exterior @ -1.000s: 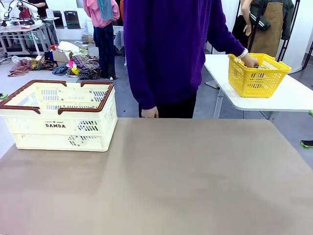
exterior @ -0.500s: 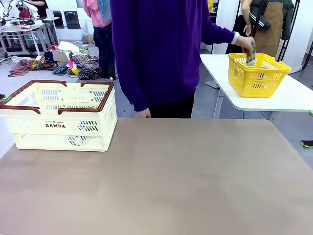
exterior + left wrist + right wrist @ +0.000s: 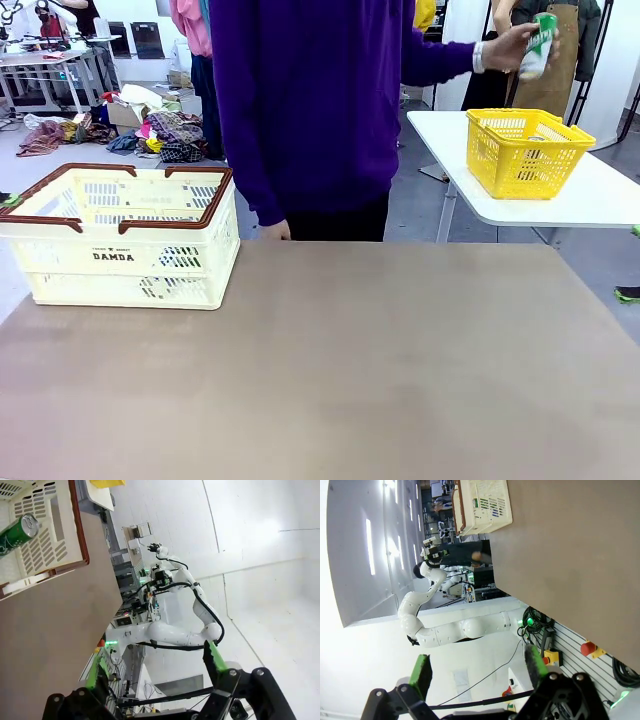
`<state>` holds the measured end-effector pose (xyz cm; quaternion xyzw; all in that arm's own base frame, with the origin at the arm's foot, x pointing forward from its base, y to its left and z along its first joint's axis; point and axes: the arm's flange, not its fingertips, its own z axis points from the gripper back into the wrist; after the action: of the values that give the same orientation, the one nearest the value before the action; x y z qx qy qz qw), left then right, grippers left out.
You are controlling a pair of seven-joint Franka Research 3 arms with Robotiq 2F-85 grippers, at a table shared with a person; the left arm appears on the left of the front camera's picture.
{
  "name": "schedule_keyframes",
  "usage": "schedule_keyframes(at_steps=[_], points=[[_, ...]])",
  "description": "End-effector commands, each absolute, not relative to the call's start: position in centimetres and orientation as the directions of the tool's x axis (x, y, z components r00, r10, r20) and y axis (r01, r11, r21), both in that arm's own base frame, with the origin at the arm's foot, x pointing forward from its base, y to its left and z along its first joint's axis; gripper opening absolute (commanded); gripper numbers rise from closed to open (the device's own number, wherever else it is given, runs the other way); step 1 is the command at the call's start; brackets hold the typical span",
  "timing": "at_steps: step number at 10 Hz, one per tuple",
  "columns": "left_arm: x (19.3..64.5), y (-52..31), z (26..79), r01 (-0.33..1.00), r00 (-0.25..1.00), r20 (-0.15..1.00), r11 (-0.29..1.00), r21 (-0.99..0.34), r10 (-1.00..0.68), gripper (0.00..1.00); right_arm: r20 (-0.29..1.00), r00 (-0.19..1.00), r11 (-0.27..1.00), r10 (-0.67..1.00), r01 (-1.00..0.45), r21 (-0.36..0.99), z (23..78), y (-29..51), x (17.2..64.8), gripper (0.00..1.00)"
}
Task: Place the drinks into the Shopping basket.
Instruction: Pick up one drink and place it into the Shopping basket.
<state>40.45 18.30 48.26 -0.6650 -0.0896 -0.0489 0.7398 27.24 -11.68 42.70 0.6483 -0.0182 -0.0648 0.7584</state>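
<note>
A green can (image 3: pixel 541 40) is in the person's hand (image 3: pixel 505 48) at upper right; the Shopping basket (image 3: pixel 130 255) sits at left on the counter (image 3: pixel 380 370). Both arms' jaws stand wide, empty. Laid down tipped, the slim can could roll out of reach.

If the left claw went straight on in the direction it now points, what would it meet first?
Probably the robot's other arm, which lies in line beyond the open left claw; how far off it is is unclear. The table and the Shopping basket lie to one side of that line.
</note>
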Motion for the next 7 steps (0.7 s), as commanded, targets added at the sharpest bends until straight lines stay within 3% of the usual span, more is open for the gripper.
schedule_keyframes(at_steps=[1, 7], points=[[40.12, 18.51, 48.56, 0.203, 0.978, 0.207, 0.109, -0.973, 0.032, 1.00, -0.066, 0.990, 0.134, -0.128, 0.083, 0.987, 43.13, -11.59, 27.22, 1.00], [40.12, 18.51, 48.56, 0.203, 0.978, 0.207, 0.109, -0.973, 0.032, 1.00, -0.066, 0.990, 0.134, -0.128, 0.083, 0.987, 43.13, -11.59, 27.22, 1.00]])
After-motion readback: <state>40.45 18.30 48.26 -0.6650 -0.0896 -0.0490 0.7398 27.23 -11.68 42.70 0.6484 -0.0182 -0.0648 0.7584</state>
